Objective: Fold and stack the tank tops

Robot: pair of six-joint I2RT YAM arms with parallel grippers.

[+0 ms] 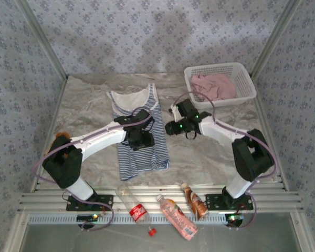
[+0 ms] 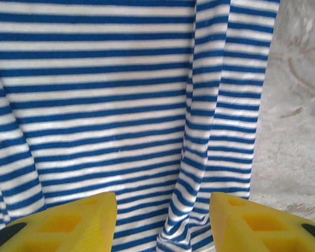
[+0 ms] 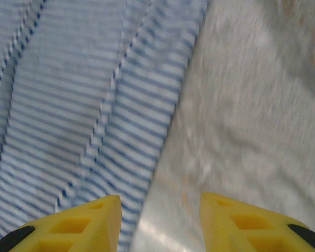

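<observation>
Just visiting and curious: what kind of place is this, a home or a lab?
Probably a lab test booth: floral-print cloth walls enclose a table, and two black-and-white robot arms are bolted to a ridged aluminium rail.

the left arm (image 1: pixel 100 137) rises from its base, elbow bent out to the left, white forearm reaching in toward the middle. the left gripper (image 1: pixel 142 137) points down. the right arm (image 1: pixel 220 134) mirrors it, elbow out to the right, and the right gripper (image 1: pixel 174 127) sits near the left one, apart from it. in both wrist views the yellow fingers (image 2: pixel 73 223) (image 3: pixel 241 220) are part open.
</observation>
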